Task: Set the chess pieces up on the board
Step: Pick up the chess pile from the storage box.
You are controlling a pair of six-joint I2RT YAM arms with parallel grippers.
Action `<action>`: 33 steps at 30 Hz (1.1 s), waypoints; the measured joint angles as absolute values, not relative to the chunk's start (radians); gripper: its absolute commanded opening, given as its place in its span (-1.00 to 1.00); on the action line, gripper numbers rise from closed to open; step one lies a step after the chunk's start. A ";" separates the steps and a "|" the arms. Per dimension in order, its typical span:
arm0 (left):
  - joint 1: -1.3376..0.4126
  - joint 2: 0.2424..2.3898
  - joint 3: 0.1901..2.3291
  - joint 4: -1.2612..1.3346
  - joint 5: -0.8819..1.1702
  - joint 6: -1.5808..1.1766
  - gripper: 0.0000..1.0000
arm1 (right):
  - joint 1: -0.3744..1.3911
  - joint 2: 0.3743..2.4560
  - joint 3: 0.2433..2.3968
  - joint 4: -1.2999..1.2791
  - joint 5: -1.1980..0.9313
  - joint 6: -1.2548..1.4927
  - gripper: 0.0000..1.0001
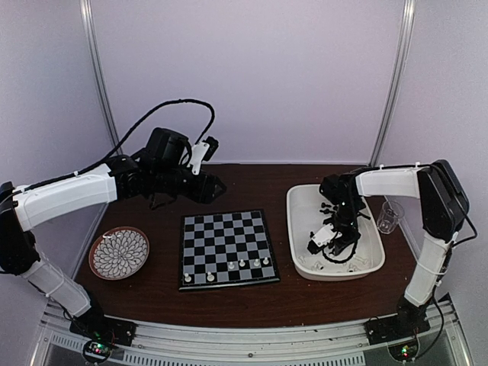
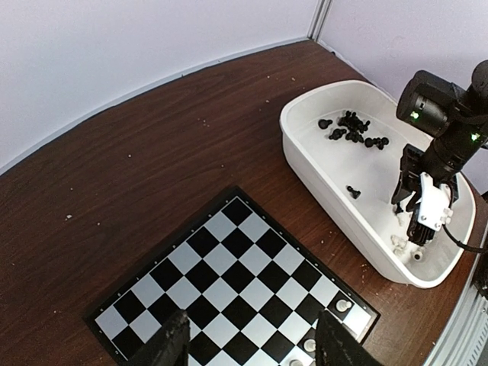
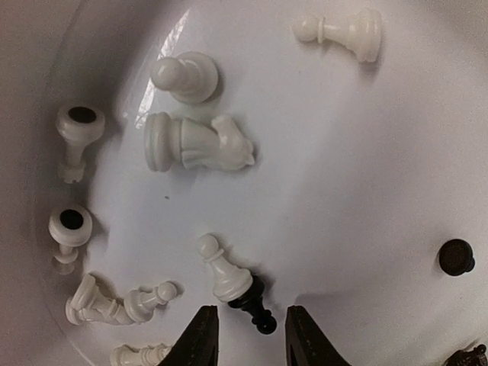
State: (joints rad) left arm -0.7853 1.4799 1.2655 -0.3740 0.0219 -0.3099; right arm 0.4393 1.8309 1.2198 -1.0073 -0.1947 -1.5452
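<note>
At the left of the top view a patterned plate (image 1: 119,253) sits on the desk (image 1: 152,293). The left fingers (image 2: 174,341) hang apart and empty near the upper left corner of the board (image 1: 224,229). The board lies centre frame with only a few white pieces (image 1: 242,263) along its lower edge. At the right, the tray (image 1: 299,221) holds most pieces, black and white. There the right fingers (image 3: 200,339) stand apart, clamping nothing, above a toppled black pawn (image 3: 255,305). The setup looks barely begun.
</note>
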 measured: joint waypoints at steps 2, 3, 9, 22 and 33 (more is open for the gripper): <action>-0.785 1.480 1.266 -0.374 0.022 -0.313 0.12 | 0.442 1.833 1.215 -1.005 -0.181 -1.555 -0.41; -0.785 1.480 1.266 -0.374 0.022 -0.314 0.12 | 0.442 1.834 1.213 -1.003 -0.177 -1.561 -0.43; -0.785 1.480 1.266 -0.374 0.022 -0.321 0.12 | 0.444 1.856 1.200 -0.989 -0.160 -1.565 -0.48; -0.803 1.549 1.328 -0.345 0.060 -0.315 0.12 | 0.400 1.853 1.230 -1.018 -0.241 -1.391 -0.82; -0.922 1.787 1.446 -0.207 0.226 -0.364 0.04 | 0.282 1.654 1.316 -1.100 -0.501 -1.097 -0.83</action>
State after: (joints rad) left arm -0.9222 1.7866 1.4460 -0.2073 0.2264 -0.3645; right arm 0.2825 1.6539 1.3155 -1.1000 -0.5011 -1.0973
